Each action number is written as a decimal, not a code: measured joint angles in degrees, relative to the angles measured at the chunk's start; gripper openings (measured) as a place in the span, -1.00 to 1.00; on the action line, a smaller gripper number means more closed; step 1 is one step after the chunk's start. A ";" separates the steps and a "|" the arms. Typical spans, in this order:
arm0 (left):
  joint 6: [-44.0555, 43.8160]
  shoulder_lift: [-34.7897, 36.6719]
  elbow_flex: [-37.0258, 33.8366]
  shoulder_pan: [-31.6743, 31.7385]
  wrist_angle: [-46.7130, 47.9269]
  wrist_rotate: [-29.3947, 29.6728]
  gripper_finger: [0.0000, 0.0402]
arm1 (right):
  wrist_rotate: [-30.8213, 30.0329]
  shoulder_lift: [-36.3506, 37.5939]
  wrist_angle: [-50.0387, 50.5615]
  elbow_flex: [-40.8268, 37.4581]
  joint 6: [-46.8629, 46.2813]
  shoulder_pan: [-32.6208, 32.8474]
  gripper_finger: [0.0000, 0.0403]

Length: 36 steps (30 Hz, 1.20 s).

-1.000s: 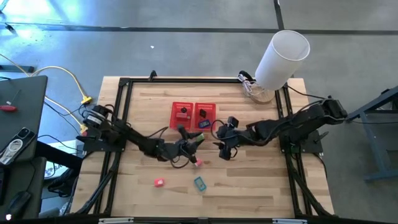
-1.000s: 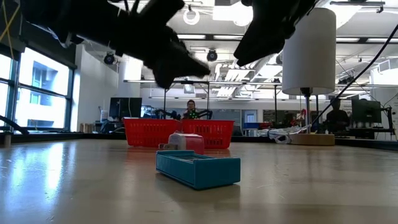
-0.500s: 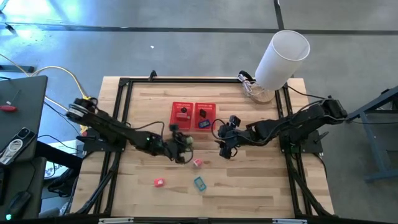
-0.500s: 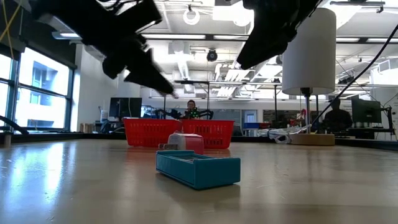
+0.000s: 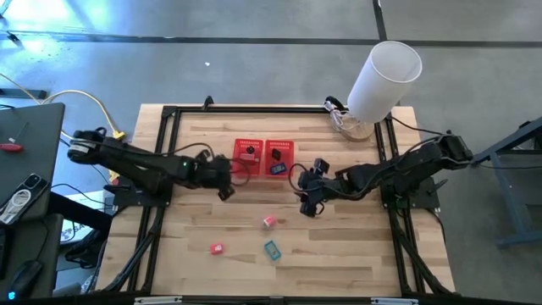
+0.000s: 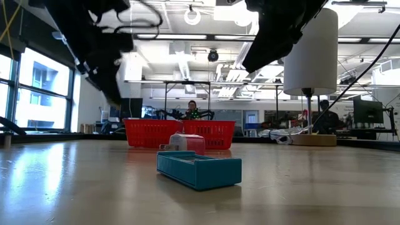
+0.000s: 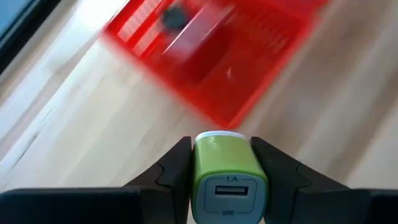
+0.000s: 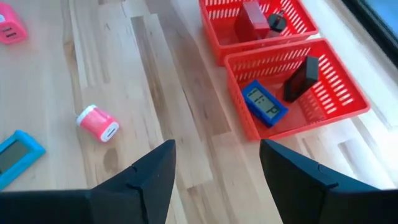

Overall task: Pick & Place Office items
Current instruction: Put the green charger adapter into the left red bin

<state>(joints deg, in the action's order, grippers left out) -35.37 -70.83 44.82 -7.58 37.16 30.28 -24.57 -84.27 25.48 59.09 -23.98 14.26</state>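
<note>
Red mesh basket (image 8: 348,102) holding a dark blue item (image 8: 263,103) and black item (image 8: 300,79); pale pink item (image 8: 98,123) on the desk (image 8: 155,74).

table (image 5: 339,246): pale wood planks, smooth, light sheen
basket (image 8: 323,102): red plastic mesh
green charger (image 7: 226,171): glossy plastic, held beside the basket
left gripper (image 7: 221,180) fingers (image 7: 171,174): matt black plastic
</note>
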 joint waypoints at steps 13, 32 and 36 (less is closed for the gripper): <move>-1.67 0.02 0.18 8.77 5.58 -6.81 -0.38 | -0.43 -0.02 -0.47 0.00 1.28 -0.02 0.09; 11.38 -6.46 5.09 13.64 -13.99 -16.17 -0.37 | -0.41 -0.04 -3.64 -1.53 3.26 -2.80 0.09; 11.40 -7.76 5.09 13.62 -15.41 -16.09 -0.37 | 1.18 -0.07 -6.88 -4.94 3.26 -3.43 0.09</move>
<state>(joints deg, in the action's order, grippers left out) -23.97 -78.58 49.91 6.04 21.75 14.19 -23.39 -84.33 18.61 54.15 -20.71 10.83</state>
